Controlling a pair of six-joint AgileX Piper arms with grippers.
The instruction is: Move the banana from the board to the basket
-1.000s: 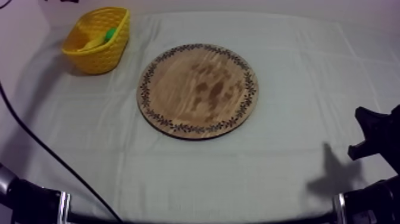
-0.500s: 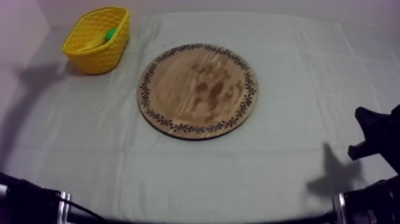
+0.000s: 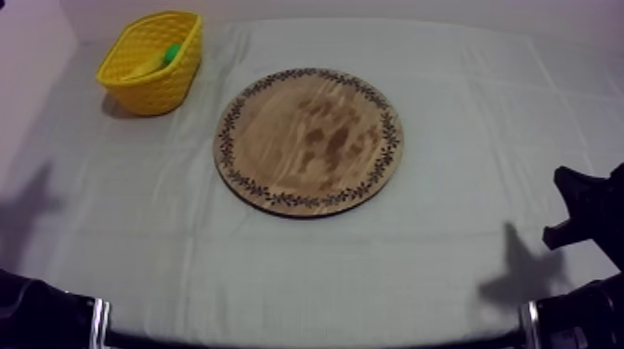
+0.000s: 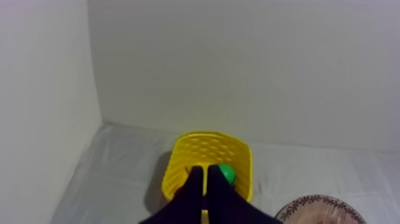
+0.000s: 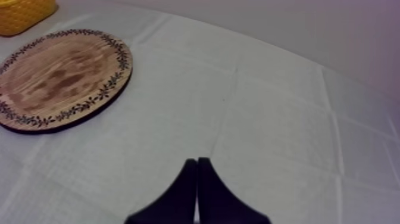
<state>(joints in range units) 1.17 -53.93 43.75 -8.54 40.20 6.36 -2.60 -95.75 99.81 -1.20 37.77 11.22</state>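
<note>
Sitting inside the yellow basket (image 3: 160, 94) is the banana (image 3: 148, 67).

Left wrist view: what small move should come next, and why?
Probably only draw the left hand back to rest. The wooden board lies bare; a yellow shape with a green end, likely the banana, lies in the yellow basket; the left hand and right hand are both shut on nothing.

Basket (image 3: 162, 85): yellow, openwork weave; green item (image 3: 173, 53) seen inside. Board (image 3: 309, 141): brown wood grain, dark leaf-pattern rim. Cloth (image 3: 464, 111): grey-white.
</note>
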